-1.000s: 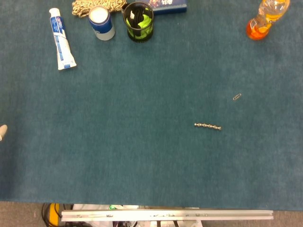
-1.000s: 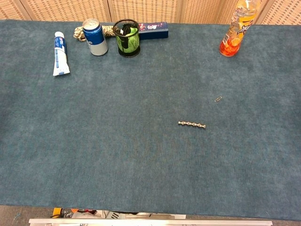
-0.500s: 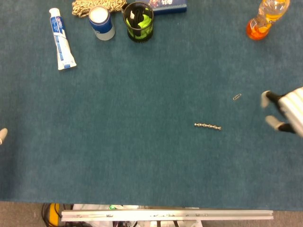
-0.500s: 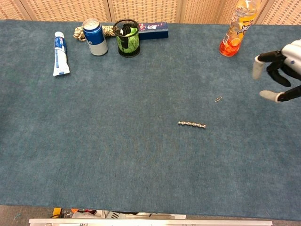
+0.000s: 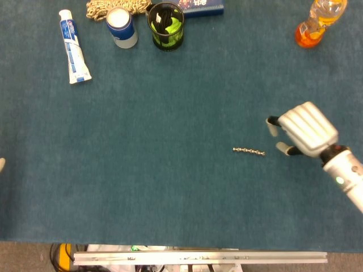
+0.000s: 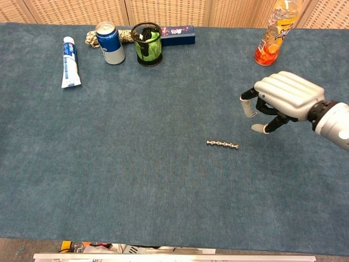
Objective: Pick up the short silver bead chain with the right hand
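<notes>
The desk [image 5: 170, 187] is covered in plain teal-blue felt. The bead chain [image 5: 248, 151] is silver. The right robot hand [image 5: 303, 129] is white with black fingers [image 6: 248, 103]. The toothpaste tube [image 5: 74, 48] is white and blue, and the drink bottle [image 6: 271, 38] orange.

The scene is looked down on almost vertically by the head view, from high above the table [image 5: 170, 187]. A lower, slanted look across the same blue surface is given by the chest view, with a wicker screen [image 6: 163, 11] taken in beyond the far edge. The right hand [image 5: 306, 129], the bead chain [image 5: 248, 151] just left of it, and the far-edge items are shared.
</notes>
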`<state>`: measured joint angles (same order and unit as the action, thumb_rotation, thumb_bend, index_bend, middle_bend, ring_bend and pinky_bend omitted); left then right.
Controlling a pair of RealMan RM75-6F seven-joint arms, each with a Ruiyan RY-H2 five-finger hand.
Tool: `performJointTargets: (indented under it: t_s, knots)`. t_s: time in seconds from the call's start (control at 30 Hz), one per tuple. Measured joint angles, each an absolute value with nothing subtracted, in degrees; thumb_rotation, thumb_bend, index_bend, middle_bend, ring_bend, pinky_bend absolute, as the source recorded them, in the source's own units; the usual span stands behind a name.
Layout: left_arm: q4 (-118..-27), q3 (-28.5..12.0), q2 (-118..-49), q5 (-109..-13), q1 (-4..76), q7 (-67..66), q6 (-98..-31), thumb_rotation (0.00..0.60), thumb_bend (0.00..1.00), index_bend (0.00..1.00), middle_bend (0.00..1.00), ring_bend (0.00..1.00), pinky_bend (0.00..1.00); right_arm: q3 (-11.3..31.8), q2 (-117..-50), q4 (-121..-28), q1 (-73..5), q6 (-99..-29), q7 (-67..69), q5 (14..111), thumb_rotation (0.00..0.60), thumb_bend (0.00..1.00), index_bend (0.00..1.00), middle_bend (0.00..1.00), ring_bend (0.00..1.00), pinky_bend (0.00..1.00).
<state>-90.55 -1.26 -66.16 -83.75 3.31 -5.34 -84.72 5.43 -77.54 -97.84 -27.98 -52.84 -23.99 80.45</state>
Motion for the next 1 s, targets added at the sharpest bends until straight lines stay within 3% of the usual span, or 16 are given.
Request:
performJointTargets:
  t_s: [0.43,1.0]
  knots:
    - [-90.3,-0.86,-66.16,-84.44,3.07,-4.98,-84.96,0.6,0.17,0.0,0.0,0.0,0.0,5.64,-86.63,-93.45,-35.23,-46.52,-31.68,69.82,0.6,0.18,0.58,1.0,1.0,1.0]
    - [-88.62,-0.78,-66.4,-84.58,2.7,-2.98,-84.99,0.6,0.17,0.0,0.0,0.0,0.0,3.3,-91.81,-91.49,-39.13,-47.42,-38.54,62.33,0.6,0.2,0.58,1.0,1.0,1.0]
